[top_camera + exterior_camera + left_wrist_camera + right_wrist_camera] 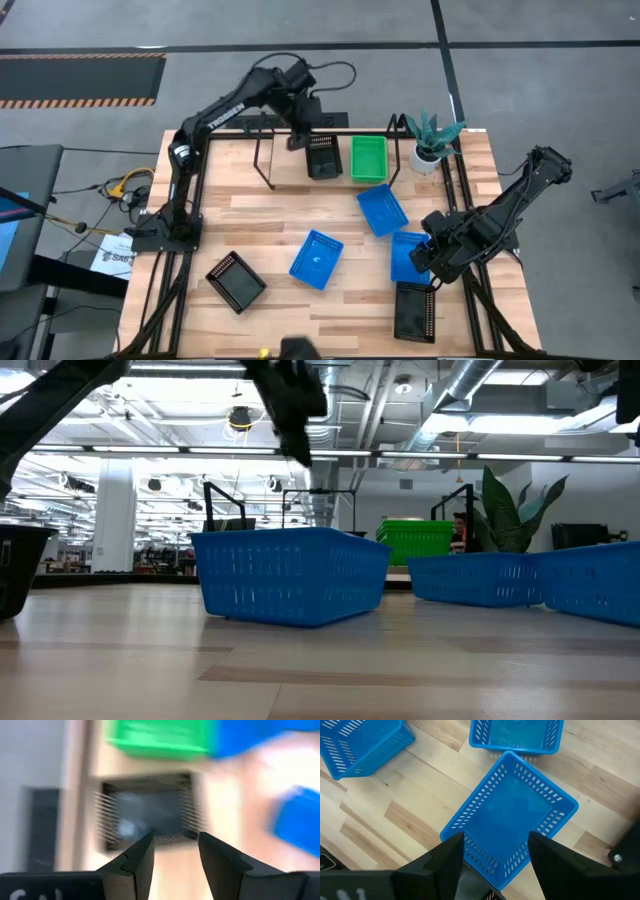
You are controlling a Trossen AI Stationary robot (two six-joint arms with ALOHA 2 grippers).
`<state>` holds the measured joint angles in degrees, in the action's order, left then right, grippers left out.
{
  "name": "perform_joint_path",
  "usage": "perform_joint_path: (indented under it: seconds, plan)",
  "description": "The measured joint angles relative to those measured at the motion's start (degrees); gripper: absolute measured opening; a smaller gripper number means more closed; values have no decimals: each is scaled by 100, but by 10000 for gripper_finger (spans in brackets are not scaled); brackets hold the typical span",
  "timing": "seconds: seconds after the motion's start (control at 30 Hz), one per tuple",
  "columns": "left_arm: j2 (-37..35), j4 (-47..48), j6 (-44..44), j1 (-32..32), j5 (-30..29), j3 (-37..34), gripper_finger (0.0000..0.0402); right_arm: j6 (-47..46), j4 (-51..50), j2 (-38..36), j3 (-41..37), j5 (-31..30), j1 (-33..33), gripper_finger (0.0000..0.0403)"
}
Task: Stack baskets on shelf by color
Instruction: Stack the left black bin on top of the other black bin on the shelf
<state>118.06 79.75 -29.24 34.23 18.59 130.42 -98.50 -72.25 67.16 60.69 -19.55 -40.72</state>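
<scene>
**A:** Start at the lower left of the high view. You have a loose black basket [235,280] there, skewed on the table [200,215]. What worries you first?

**B:** Not that one. Look upper centre: your left gripper [303,135] is moving fast, well above and to the left of the black basket on the shelf [322,157]. In the left wrist view its fingers [142,857] stand narrowly apart, holding nothing. My guess is that if you go straight down and close from here you catch only the near rim, and the basket tips or slides off the shelf [265,165] board.

**A:** And beside it?

**B:** The green basket [368,158] sits just right of the black one on the shelf. Drift that way as you come down and you nudge it toward the potted plant [430,135], which stands at the shelf's right end.

**A:** Moving right across the middle?

**B:** Three blue ones: the lower-centre blue basket [317,259], the tilted blue basket [382,209] above it, and the right blue basket [408,255]. Your right gripper [432,262] is over that last one, at its right edge. In the right wrist view the fingers [445,857] are spread wide, straddling a corner, empty.

**A:** Risk there?

**B:** A corner grip is likely to let it swing or twist. It also sits near the neighbouring blue one and the black basket at lower right [414,312], so a drag could shove either.
</scene>
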Motion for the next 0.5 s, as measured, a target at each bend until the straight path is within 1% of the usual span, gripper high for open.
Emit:
perform_joint_path:
  seconds: [0.03,0.07,0.13,0.17,0.23,0.33,0.43,0.5]
  plan:
    - [-4,498,81,-60,174,218,140,1,-18,0,0,-3,1,245]
    - [-42,774,187,-151,350,305,140,0,-44,0,0,-11,1,245]
    - [-218,1038,444,-321,624,315,140,2,-103,0,0,-13,-1,245]
    - [-320,1029,615,-462,622,261,140,4,-126,0,0,-17,1,245]
    - [-584,1021,976,-770,476,25,139,17,-175,2,0,-20,-2,245]
    - [-875,977,1520,-1328,-40,-465,139,124,-194,2,0,-20,-5,245]
    - [-1111,929,2317,-1838,-685,-1183,139,153,-210,0,0,-20,-5,245]
    - [-1358,837,2763,-2157,-834,-1808,139,169,-210,1,0,-18,-5,245]
